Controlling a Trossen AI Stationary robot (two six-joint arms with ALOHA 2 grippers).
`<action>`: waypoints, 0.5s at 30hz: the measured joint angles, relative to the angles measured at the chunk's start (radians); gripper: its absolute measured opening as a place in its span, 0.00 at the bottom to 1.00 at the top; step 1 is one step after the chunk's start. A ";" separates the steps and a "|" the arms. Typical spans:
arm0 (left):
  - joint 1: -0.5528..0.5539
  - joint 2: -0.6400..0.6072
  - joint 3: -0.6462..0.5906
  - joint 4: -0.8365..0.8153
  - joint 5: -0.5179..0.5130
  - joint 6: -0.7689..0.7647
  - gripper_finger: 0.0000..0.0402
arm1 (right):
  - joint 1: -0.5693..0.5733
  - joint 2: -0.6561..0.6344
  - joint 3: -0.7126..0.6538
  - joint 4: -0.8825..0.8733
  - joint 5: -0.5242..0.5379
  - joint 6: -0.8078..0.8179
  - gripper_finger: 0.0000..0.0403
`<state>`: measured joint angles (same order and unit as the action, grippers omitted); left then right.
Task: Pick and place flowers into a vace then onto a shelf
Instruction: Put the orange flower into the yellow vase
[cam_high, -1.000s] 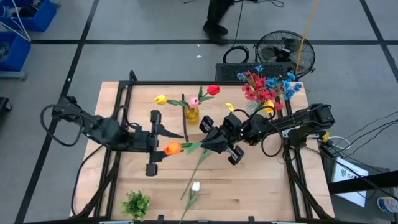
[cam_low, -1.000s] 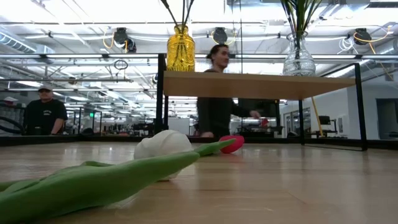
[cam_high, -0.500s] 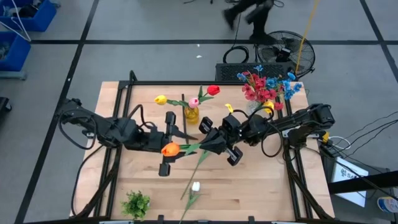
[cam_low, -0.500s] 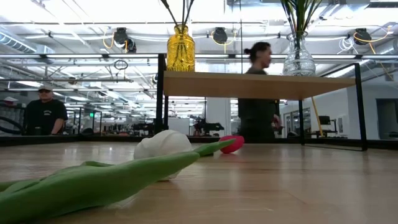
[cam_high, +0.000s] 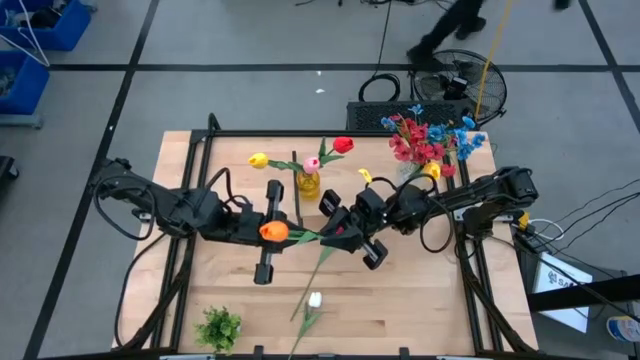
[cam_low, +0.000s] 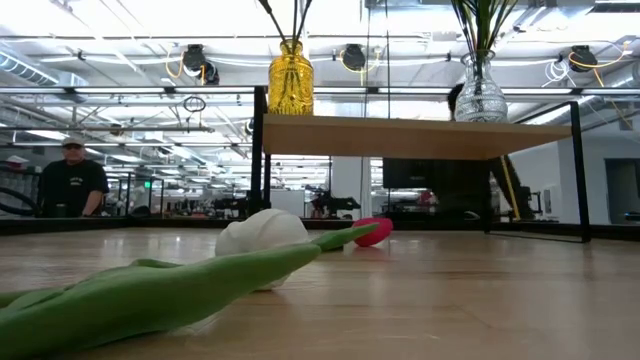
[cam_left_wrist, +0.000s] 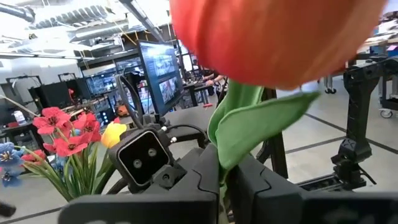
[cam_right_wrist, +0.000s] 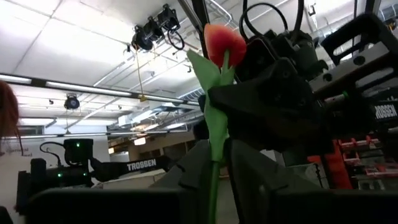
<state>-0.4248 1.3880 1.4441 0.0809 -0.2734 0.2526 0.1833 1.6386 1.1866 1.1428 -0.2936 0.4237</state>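
Note:
An orange tulip (cam_high: 272, 231) with a long green stem (cam_high: 305, 236) spans the gap between my two grippers at mid-table. My left gripper (cam_high: 280, 233) is shut on it just below the head. My right gripper (cam_high: 333, 238) stands with its fingers slightly apart on either side of the stem (cam_right_wrist: 214, 168). A white tulip (cam_high: 315, 299) lies on the table near the front. The shelf (cam_low: 400, 135) carries a yellow vase (cam_low: 290, 78) with tulips and a clear glass vase (cam_low: 481, 95) with red and blue flowers (cam_high: 425, 145). My left gripper pinches the orange tulip's stem and leaf (cam_left_wrist: 227, 165) between its two fingers, just under the head (cam_left_wrist: 273, 37). The fingers come level from the table's left. The tulip is clear of the table, and its stem runs on toward my right gripper.
A short green leafy clump (cam_high: 218, 325) sits at the near left corner. A pink tulip (cam_low: 372, 231) lies on the table beyond the white one. The shelf's black legs (cam_low: 258, 160) stand across the far part. People stand or walk in the room behind.
My left gripper has moved toward the table's right edge, up to the orange tulip's head, and stands there now. The tulip's head has shifted slightly toward the far edge. A person behind the table has walked off to the right.

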 joint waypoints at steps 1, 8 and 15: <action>0.000 0.000 0.000 0.000 -0.007 -0.001 0.04 | 0.000 0.000 0.000 -0.005 0.002 0.000 0.18; -0.024 -0.014 0.000 -0.013 -0.022 -0.032 0.02 | 0.000 0.000 0.000 -0.034 0.002 0.056 0.38; -0.096 -0.131 0.001 -0.193 -0.178 -0.157 0.03 | 0.003 0.000 -0.001 -0.195 -0.026 0.061 0.46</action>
<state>-0.5208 1.2566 1.4448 -0.1121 -0.4512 0.0960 0.1867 1.6386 1.1858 0.9479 -0.3191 0.4849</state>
